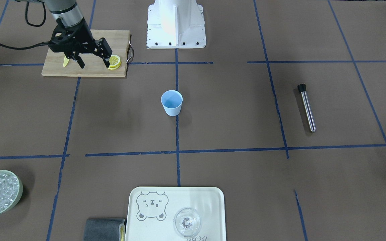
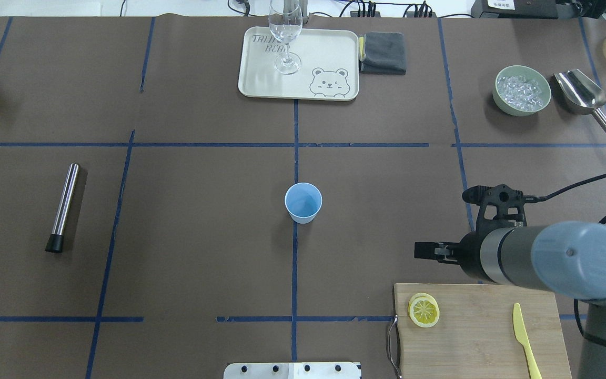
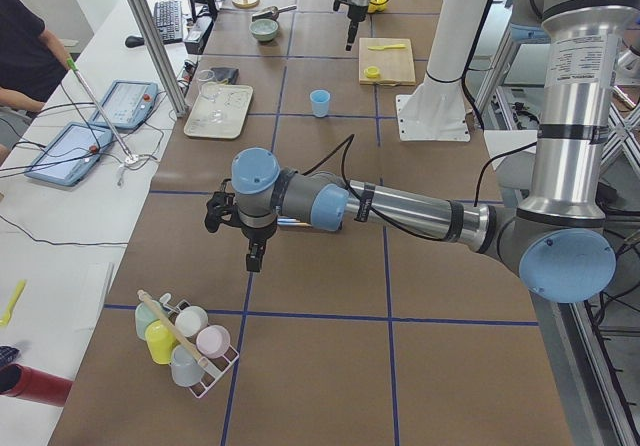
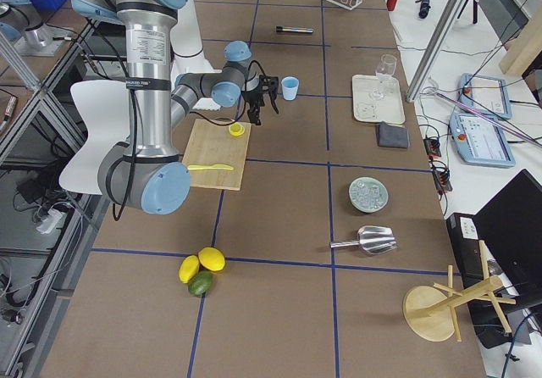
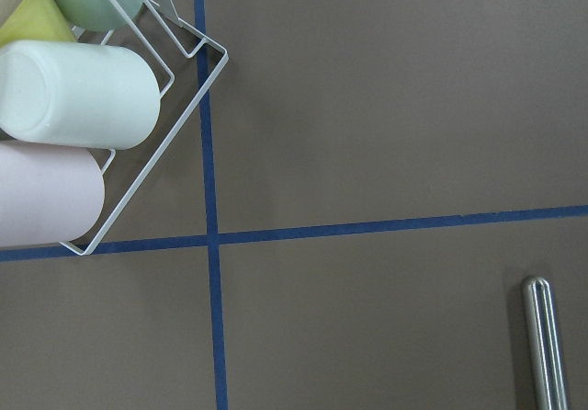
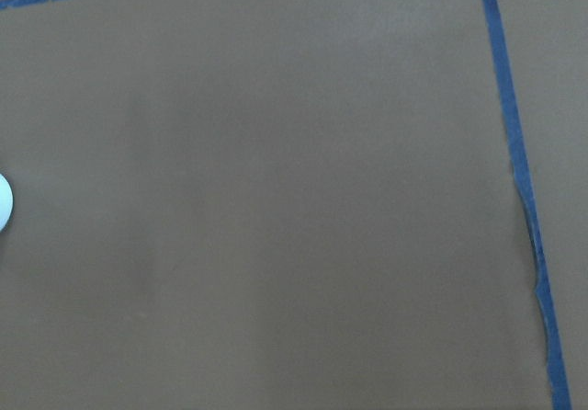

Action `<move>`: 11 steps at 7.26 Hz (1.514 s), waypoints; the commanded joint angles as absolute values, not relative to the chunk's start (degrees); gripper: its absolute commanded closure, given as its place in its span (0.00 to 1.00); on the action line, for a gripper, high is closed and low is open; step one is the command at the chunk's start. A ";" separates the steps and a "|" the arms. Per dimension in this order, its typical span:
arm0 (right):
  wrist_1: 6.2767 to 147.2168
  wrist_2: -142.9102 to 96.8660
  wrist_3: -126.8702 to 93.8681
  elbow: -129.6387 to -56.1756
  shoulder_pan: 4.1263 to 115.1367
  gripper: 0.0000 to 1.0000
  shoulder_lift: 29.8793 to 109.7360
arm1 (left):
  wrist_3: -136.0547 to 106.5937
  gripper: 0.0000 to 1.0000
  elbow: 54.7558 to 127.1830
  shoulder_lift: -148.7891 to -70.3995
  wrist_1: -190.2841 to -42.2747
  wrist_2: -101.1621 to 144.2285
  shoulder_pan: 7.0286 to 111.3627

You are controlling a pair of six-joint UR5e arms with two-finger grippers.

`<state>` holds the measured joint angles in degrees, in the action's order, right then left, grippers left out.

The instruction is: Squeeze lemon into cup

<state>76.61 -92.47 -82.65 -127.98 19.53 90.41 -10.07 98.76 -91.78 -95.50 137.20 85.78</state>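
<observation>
While the lemon slice (image 1: pixel 114 61) lies flat on the cutting board (image 1: pixel 95 72), the right pincer (image 1: pixel 94 65) hangs spread just beside it, pinching nothing. The light blue cup (image 1: pixel 172 102) stands well apart from that pincer. Whether the left pincer (image 3: pixel 255 258) is spread cannot be told.

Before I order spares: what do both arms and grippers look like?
The right arm and left arm are silver-grey tubes with pale blue joint caps. The right gripper and left gripper are black, each fed by a black cable.

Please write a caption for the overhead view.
Open right claw hovers near the board where the lemon lies; cup at centre.
</observation>
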 commanded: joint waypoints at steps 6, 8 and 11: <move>68.47 -80.51 -87.71 -120.77 5.63 0.00 92.02 | -10.02 0.00 97.21 -92.02 -96.68 137.28 85.78; 68.47 -80.51 -87.54 -120.85 5.45 0.00 92.46 | -10.02 0.00 97.21 -92.02 -96.59 137.29 85.78; 68.64 -79.98 -87.54 -120.85 4.75 0.00 92.37 | -9.76 0.00 96.95 -92.11 -96.68 137.29 85.78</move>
<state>68.50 -80.07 -87.54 -120.88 5.13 92.39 -9.90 97.10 -92.08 -96.67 137.28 85.78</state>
